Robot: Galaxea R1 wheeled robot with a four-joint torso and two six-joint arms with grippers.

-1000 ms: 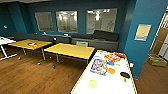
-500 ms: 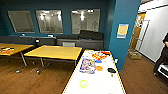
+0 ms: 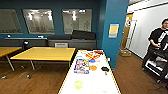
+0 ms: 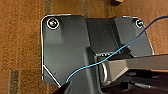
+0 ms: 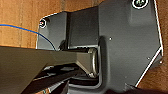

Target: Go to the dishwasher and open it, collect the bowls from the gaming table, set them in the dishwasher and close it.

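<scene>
Straight ahead of the robot stretches the gaming table (image 3: 110, 85), its glossy white surface edged in yellow and running away toward a teal pillar (image 3: 113, 32). On it, nearest the robot, sits the pale yellow-green bowl (image 3: 78, 85); farther along, past the middle, the orange bowl (image 3: 93, 67) rests just beside a flat colourful game box (image 3: 81, 66), and the black bowl (image 3: 105, 68) lies to the right of the orange one, near the table's edge. More bright boxes (image 3: 92, 55) crowd the far end. Off to the left stands a plain yellow-wood table (image 3: 45, 53) on the brown floor (image 3: 37, 80), with a dark bench (image 3: 72, 41) under windows (image 3: 57, 21) in the teal wall behind. At the right, a person (image 3: 157, 41) in black stands by a dark rig. Both wrist cameras look down past the robot's dark plates at wood-toned floor, with a thin blue cable (image 4: 105, 60) crossing; I cannot tell how either claw stands, open or closed, or whether it holds anything.
</scene>
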